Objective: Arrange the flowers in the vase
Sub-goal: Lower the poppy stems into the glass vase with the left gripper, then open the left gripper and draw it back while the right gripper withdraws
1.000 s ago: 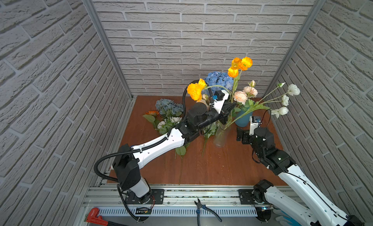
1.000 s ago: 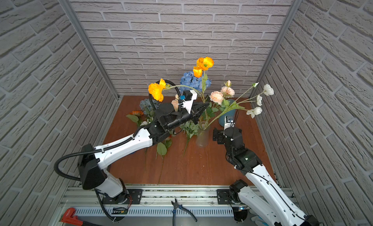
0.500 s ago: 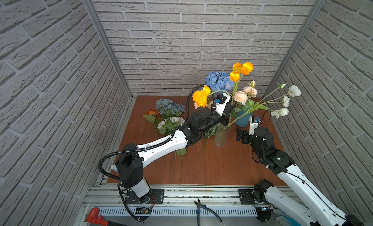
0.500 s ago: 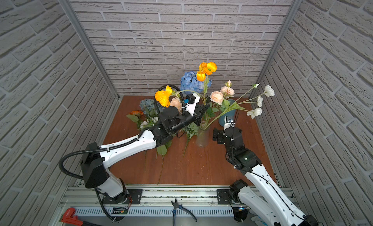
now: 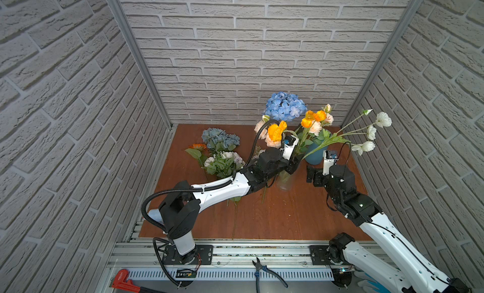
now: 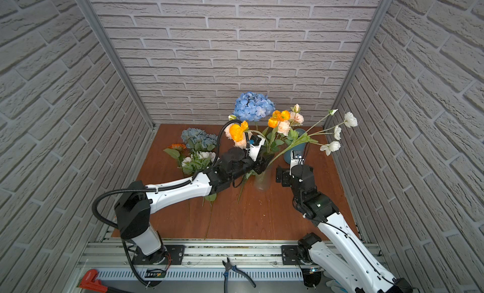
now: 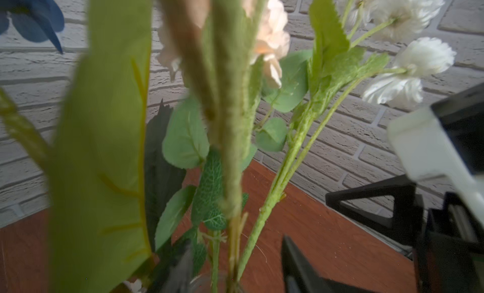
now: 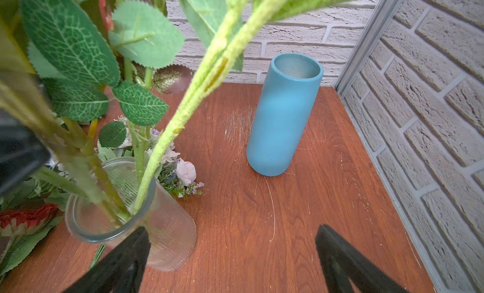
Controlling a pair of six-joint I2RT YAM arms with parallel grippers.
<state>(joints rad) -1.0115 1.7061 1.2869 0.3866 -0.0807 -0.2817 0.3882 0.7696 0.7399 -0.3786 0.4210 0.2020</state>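
Left gripper (image 7: 235, 243) stands with its jaws parted around the green stems (image 7: 233, 160) that rise from the clear glass vase (image 8: 172, 226) directly beneath it, and a gap shows on each side of the stems. Just above it an orange poppy (image 5: 276, 130), a blue hydrangea (image 5: 285, 105) and peach roses (image 5: 315, 127) spread out. White poppies (image 5: 383, 119) lean away from it on long stalks, out over the right gripper (image 8: 232, 227). That gripper sits on the opposite side of the vase, jaws spread wide and holding nothing. Its fingers are clear of the vase wall, with a gap between them and the glass. Beyond it a blue vase (image 8: 282, 116) stands on the wooden table (image 8: 262, 200). Off to the left gripper's left side, more flowers (image 5: 222, 158) lie loose on the table.
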